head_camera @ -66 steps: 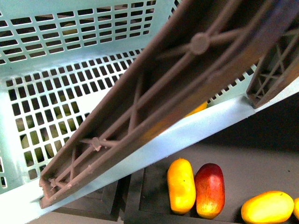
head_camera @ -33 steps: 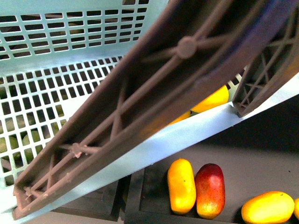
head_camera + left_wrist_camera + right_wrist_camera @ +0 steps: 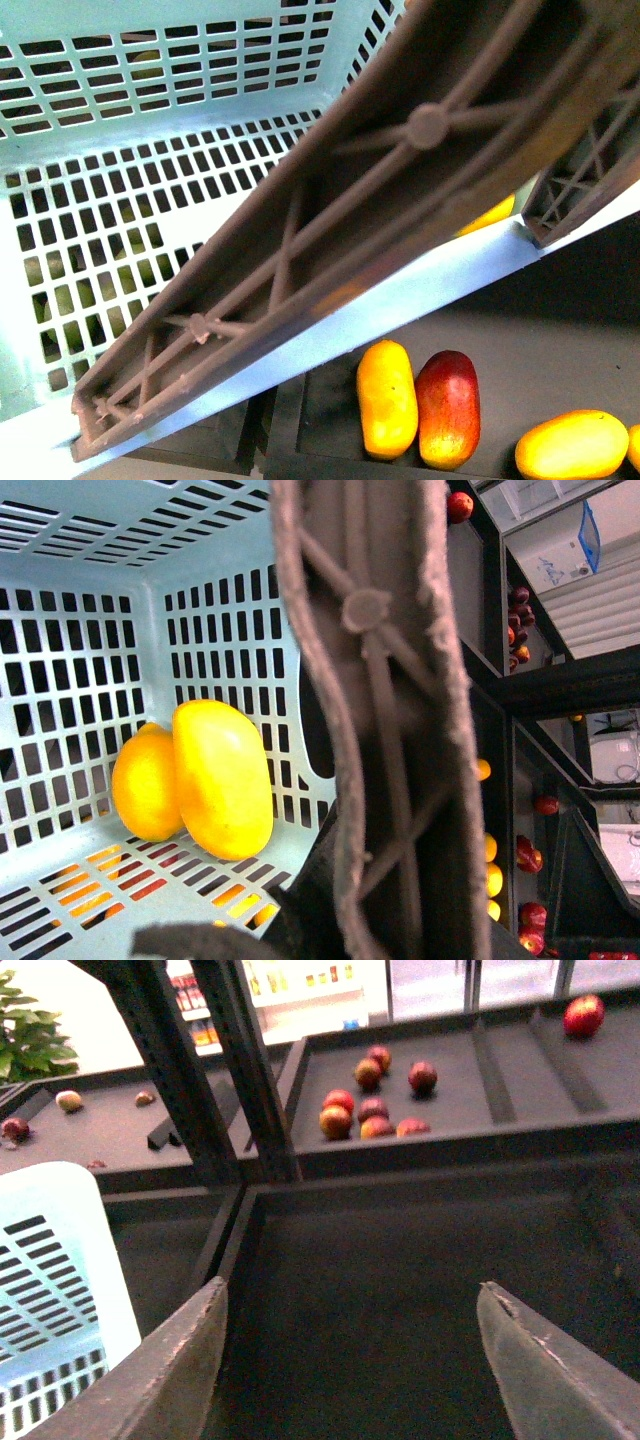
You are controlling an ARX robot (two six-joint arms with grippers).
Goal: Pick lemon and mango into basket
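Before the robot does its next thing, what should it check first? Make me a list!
1. Lemon inside the basket: ok, it lies on the slotted floor near a corner.
2. Mango inside the basket: ok, it rests against the lemon.
3. Right gripper free: ok, its jaws are wide open with nothing between them, above the dark shelf.
4. What is holding the brown handle: the left gripper.
5. Basket hanging level: cannot tell.
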